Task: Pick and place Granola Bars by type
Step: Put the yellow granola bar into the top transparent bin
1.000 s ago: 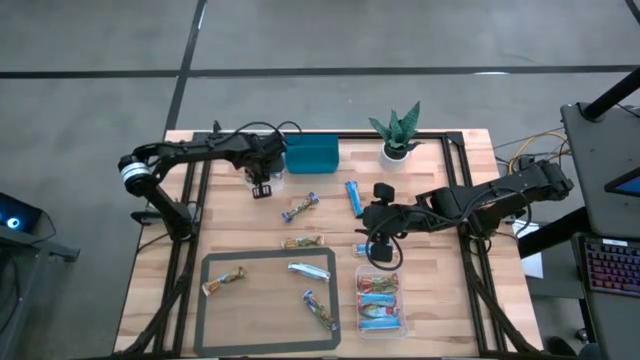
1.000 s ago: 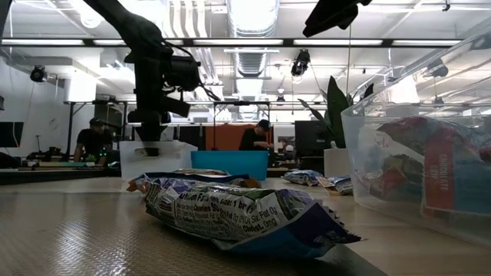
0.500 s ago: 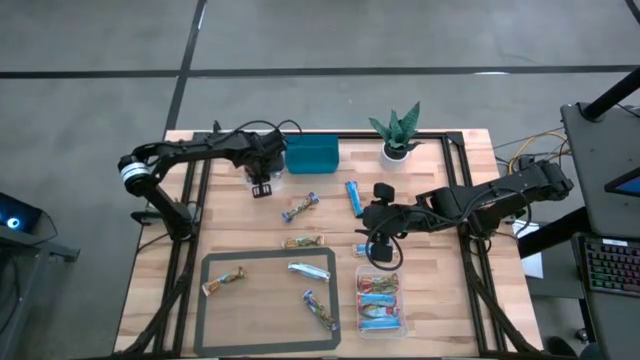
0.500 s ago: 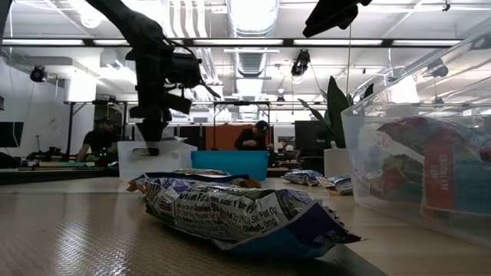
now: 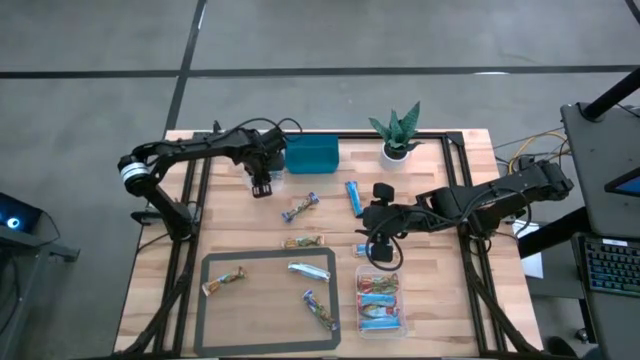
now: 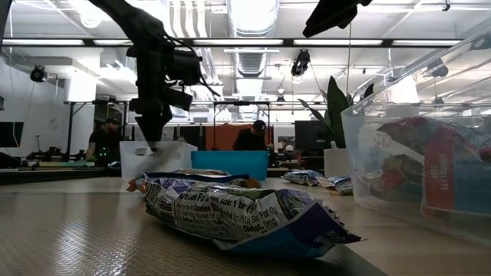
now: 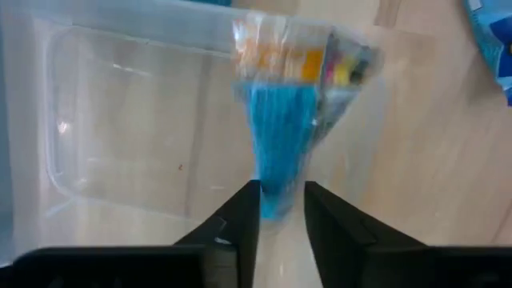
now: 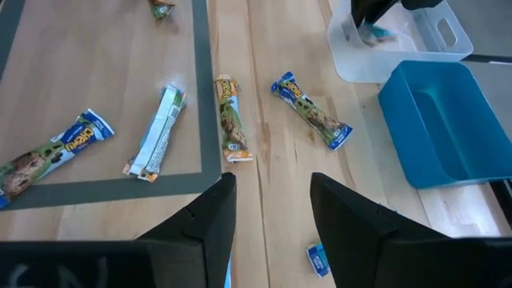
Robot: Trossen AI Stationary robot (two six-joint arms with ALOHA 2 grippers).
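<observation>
My left gripper (image 7: 282, 212) hangs over a clear tub (image 7: 120, 120) beside the teal bin (image 5: 311, 153) at the table's far left, pointing down. A bright blue granola bar (image 7: 280, 136) shows blurred below it, its near end between the parted fingers. My right gripper (image 8: 272, 224) stands open above the table's middle right with nothing between its fingers. More bars lie flat on the wood: a blue one (image 5: 353, 195), a blue-brown one (image 5: 300, 208), a green one (image 5: 302, 242). Three lie inside the grey-framed mat (image 5: 205, 300). My left gripper points down at the tub, with the blue bar's near end (image 7: 276, 196) between its two fingers. The bar is blurred, and I cannot tell whether the fingers touch it.
A second clear tub (image 5: 380, 300) holding several bars stands at the near right, below my right gripper. A potted plant (image 5: 397, 135) stands at the far edge, right of the teal bin. In the low view a bar (image 6: 238, 215) lies close to the camera.
</observation>
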